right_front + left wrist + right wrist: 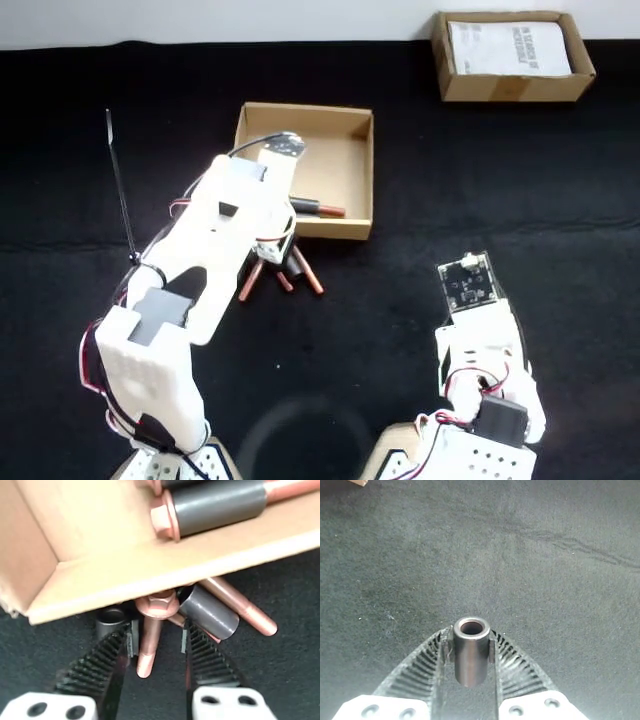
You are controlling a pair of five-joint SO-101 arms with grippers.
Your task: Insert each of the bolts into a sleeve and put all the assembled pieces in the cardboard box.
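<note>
Bolts [303, 270], copper-coloured, are lying in a small cluster on the black table [400, 260], tight against the near outer wall of the open cardboard box [355, 150]. The left gripper [157, 639] is hanging low over them with its fingers spread. One loose bolt [148, 640] is sitting between the fingers, its flanged head butting the box wall. Just beside it a dark sleeve [209, 611] is lying against a second bolt [245, 611], and a further sleeve [111, 621] is sitting by one finger. Inside the box an assembled piece [215, 504] is resting. Well apart, the right gripper [470, 647] is pinching a grey sleeve [469, 655] by its sides above bare table, open bore pointing away from the wrist.
</note>
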